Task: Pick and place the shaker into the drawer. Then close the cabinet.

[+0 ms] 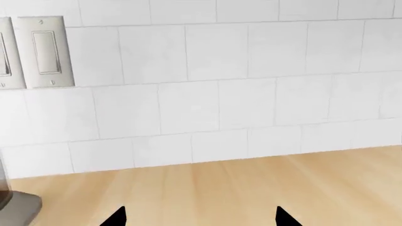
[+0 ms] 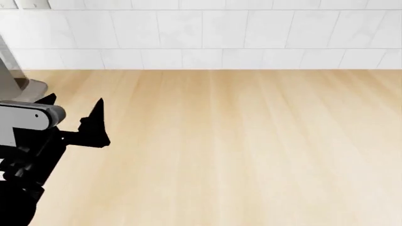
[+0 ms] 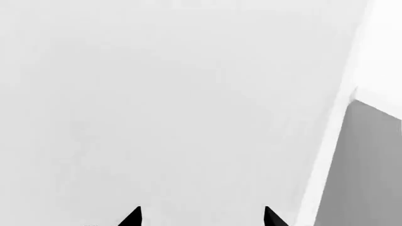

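Pale wood bench [image 2: 238, 141] lies under the left gripper [image 2: 74, 109], jaws wide, empty; right gripper [image 3: 201, 217] jaws wide before a white panel [image 3: 176, 103].

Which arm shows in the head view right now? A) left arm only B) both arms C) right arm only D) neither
A: only the left gripper shows, at the left edge above the wooden countertop, jaws apart and empty; no right arm appears anywhere in that view, and no shaker is visible either.
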{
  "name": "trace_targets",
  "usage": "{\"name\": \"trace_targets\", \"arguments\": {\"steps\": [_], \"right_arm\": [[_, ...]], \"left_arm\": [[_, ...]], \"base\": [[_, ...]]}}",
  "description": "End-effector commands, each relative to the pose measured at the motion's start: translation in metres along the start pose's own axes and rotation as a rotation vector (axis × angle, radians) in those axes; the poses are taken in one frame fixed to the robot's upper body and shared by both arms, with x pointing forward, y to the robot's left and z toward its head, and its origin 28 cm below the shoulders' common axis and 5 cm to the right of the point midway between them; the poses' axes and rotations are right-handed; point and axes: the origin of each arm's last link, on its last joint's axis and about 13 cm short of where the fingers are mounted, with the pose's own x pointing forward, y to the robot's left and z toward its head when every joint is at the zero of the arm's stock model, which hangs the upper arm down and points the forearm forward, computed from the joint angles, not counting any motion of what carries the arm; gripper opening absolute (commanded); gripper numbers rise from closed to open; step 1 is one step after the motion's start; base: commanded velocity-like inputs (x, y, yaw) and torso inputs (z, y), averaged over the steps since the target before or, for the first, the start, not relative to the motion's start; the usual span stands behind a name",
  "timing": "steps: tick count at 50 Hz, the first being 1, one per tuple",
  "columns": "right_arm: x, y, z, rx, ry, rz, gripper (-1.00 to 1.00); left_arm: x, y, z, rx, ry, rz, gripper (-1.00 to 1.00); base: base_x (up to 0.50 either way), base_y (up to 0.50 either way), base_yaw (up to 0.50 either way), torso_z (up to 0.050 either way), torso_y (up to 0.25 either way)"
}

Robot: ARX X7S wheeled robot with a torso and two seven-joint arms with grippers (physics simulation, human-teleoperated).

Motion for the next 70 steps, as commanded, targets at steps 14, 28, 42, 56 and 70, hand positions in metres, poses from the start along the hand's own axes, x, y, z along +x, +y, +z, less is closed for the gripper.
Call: {"name": "trace_targets", "arguments": {"steps": [14,28,42,56,70], "right_arm": [[0.019,0.055,-0.074,-0.015,0.192,0.165,1.0],[0.019,0.055,-0.074,-0.015,0.192,0.165,1.0],[0.019,0.055,-0.074,-0.015,0.192,0.165,1.0],[-0.012,-0.021,-0.082,-0.047,0.261,-0.047,1.0],[-0.217,-0.027,-0.037,-0.092,0.446,-0.322,1.0]], "left_arm": [[-0.069,-0.016,-0.073,-0.14,0.21,0.033,1.0],[-0.077,-0.01,-0.075,-0.138,0.255,0.103,1.0],[-0.076,-0.018,-0.067,-0.12,0.246,0.075,1.0],[-0.064,-0.026,-0.041,-0.138,0.139,-0.019,1.0],[-0.06,-0.037,-0.003,-0.114,0.032,-0.094,1.0]], "base": [[0.0,0.0,0.0,0.0,0.0],[0.0,0.0,0.0,0.0,0.0],[0.0,0.0,0.0,0.0,0.0],[0.0,0.0,0.0,0.0,0.0],[0.0,0.0,0.0,0.0,0.0]]}}
